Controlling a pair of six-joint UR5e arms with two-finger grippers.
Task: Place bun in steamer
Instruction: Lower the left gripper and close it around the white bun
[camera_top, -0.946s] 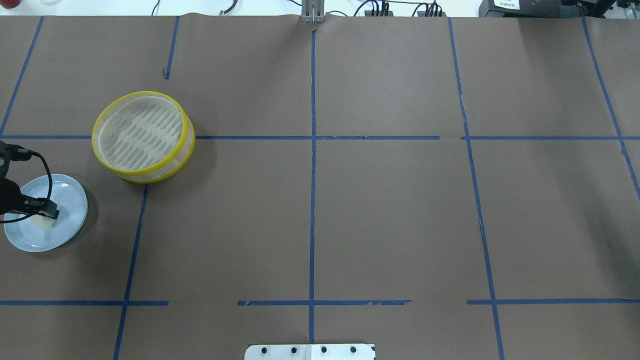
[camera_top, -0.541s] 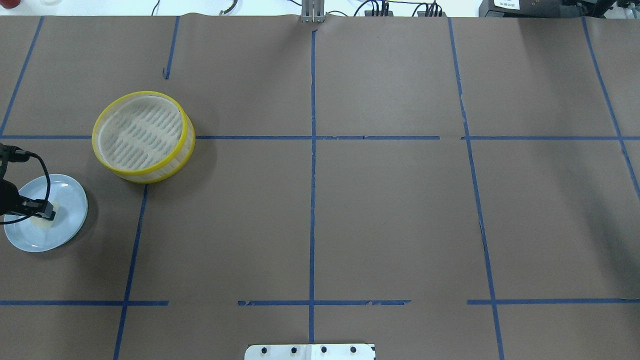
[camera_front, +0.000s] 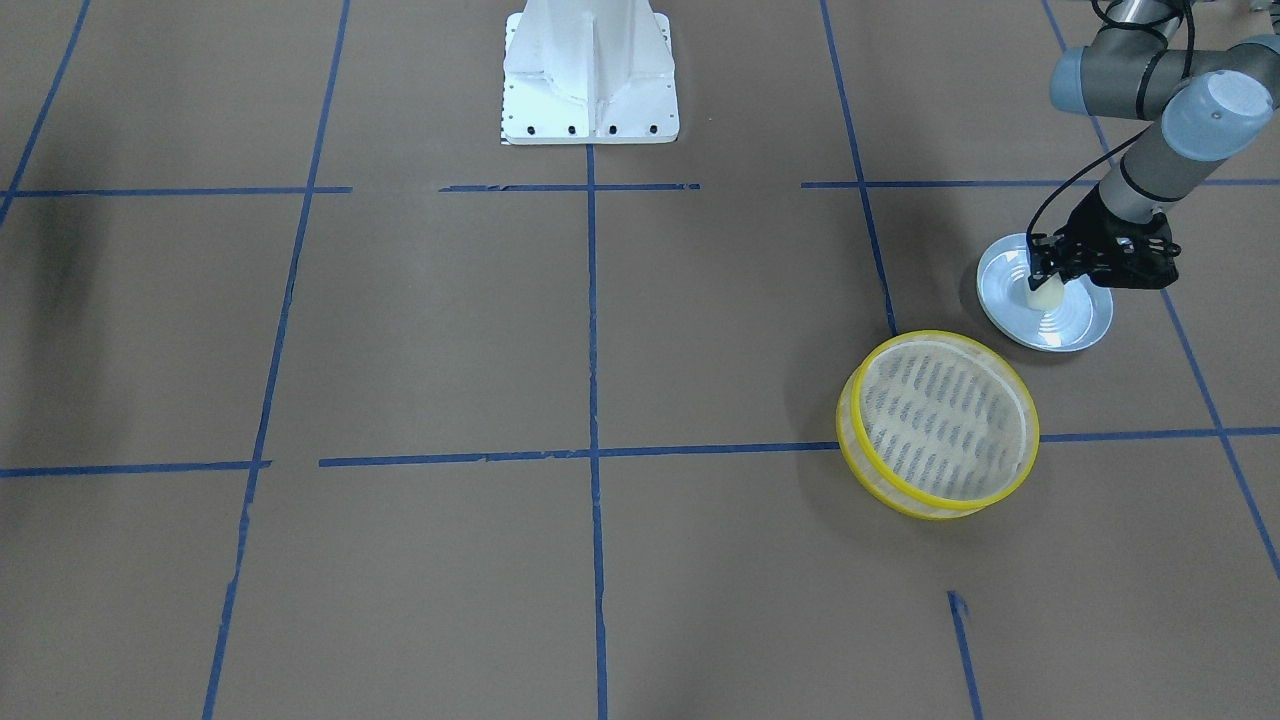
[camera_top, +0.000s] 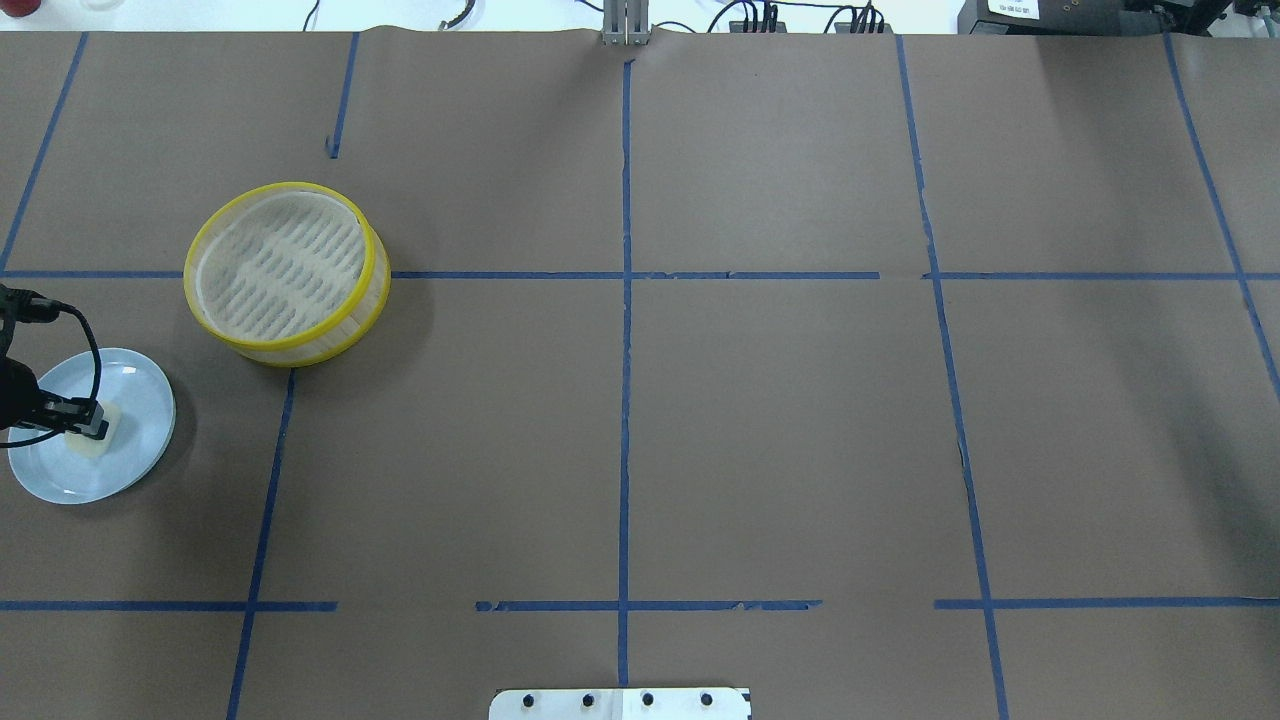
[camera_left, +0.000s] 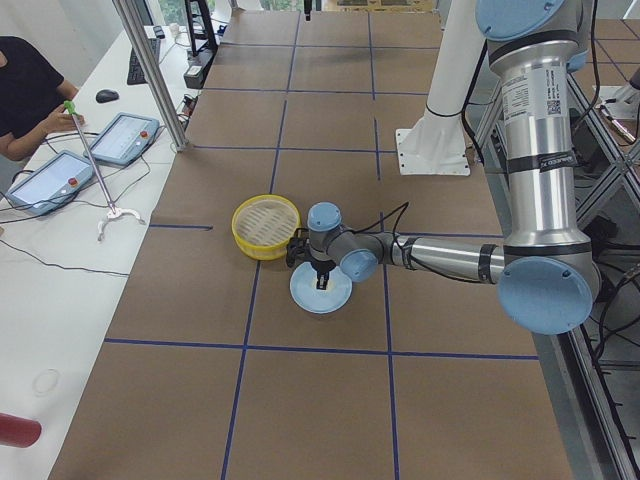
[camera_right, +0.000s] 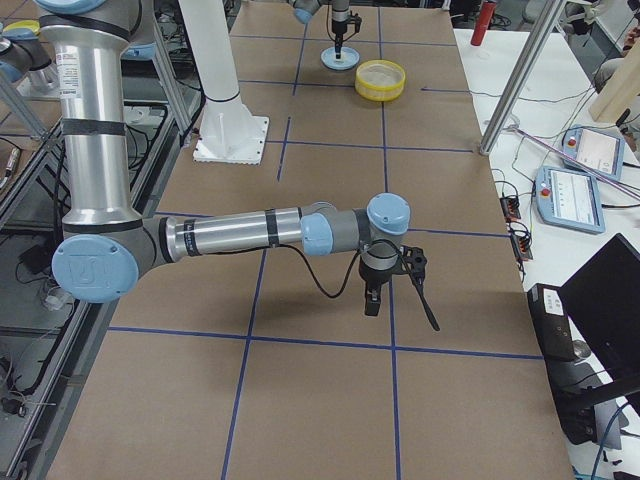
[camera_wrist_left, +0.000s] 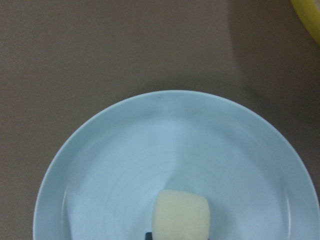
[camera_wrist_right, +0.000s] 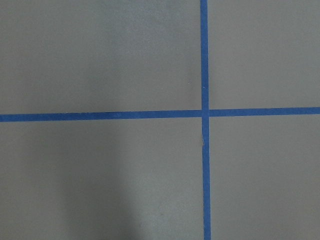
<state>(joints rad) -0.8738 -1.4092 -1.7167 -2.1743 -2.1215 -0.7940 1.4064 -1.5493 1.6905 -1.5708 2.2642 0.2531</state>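
Observation:
The cream-white bun (camera_front: 1043, 294) is on the pale blue plate (camera_front: 1078, 318) at the table's left side. My left gripper (camera_front: 1044, 280) stands over the plate with its fingers closed around the bun (camera_top: 106, 424). In the left wrist view the bun (camera_wrist_left: 181, 216) sits at the bottom centre on the plate (camera_wrist_left: 150, 140). The yellow-rimmed steamer (camera_front: 940, 420) is empty on the table just beyond the plate, apart from it (camera_top: 285, 270). My right gripper (camera_right: 372, 300) shows only in the exterior left and right views, low over bare paper; I cannot tell if it is open or shut.
Brown paper with blue tape lines covers the table (camera_top: 780, 420). The robot's white base (camera_front: 590, 70) stands at the near middle edge. A yellow sliver of the steamer (camera_wrist_left: 311, 15) shows in the left wrist view's corner. An operator (camera_left: 25, 90) sits beyond the far edge.
My left gripper has closed over the plate, with the bun between its fingers. The steamer and plate have not moved.

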